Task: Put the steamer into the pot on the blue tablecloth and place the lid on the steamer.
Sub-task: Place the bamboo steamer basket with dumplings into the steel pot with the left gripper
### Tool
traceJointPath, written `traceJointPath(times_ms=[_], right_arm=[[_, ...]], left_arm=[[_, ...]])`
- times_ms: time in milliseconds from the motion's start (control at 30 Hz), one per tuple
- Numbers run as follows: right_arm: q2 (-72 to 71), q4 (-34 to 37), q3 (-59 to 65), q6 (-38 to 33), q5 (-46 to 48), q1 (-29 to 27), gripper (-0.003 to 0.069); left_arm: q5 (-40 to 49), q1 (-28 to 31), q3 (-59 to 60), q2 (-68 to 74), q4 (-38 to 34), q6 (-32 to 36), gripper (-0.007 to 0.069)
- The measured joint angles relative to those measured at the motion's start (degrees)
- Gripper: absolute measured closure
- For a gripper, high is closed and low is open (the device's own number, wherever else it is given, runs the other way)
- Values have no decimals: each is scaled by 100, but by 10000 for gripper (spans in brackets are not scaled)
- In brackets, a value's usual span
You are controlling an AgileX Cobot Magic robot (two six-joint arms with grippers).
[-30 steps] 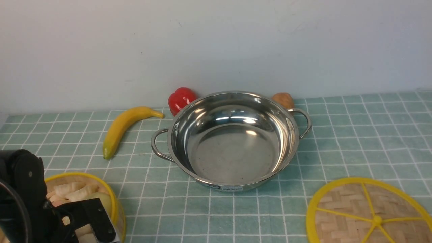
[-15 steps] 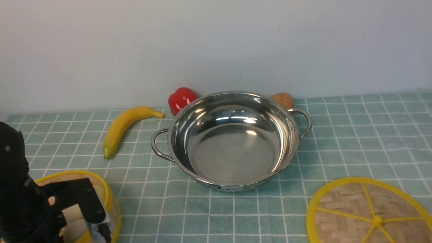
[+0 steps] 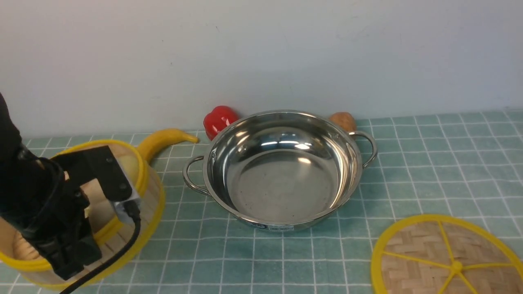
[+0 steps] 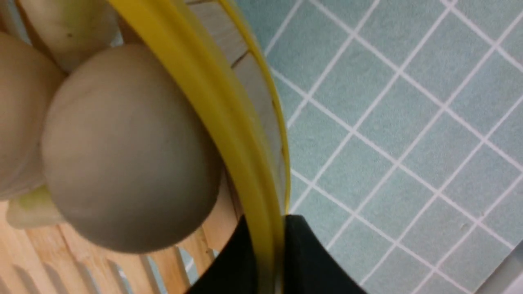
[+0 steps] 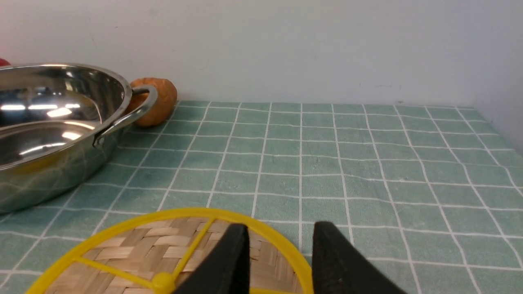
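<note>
Front view: the left gripper (image 3: 81,245) is clenched on the yellow rim of the steamer (image 3: 147,196), which hangs tilted to the left of the pot (image 3: 282,171) and apart from it. The carry should level the basket, clear the pot's left handle, and centre it before lowering, since the fit looks close.

Left wrist view: the rim sits pinched between both jaws, with the buns (image 4: 122,147) inside.

Right wrist view: the right gripper (image 5: 281,228) has its jaws parted and grasps nothing. They are held short of the lid (image 5: 171,253), pointing forward across it, right of the pot on the blue tablecloth (image 5: 367,163).
</note>
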Motion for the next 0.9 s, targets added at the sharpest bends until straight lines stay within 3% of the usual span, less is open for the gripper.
traceJointPath(times_ms=[333,900], right_arm=[[0,0,0,0,0,0,416],[0,0,0,0,0,0,416]], left_arm=[[119,-1018,-1283,229,41,-246,578],[113,-2463,-3799,2562,-49,-89,574]])
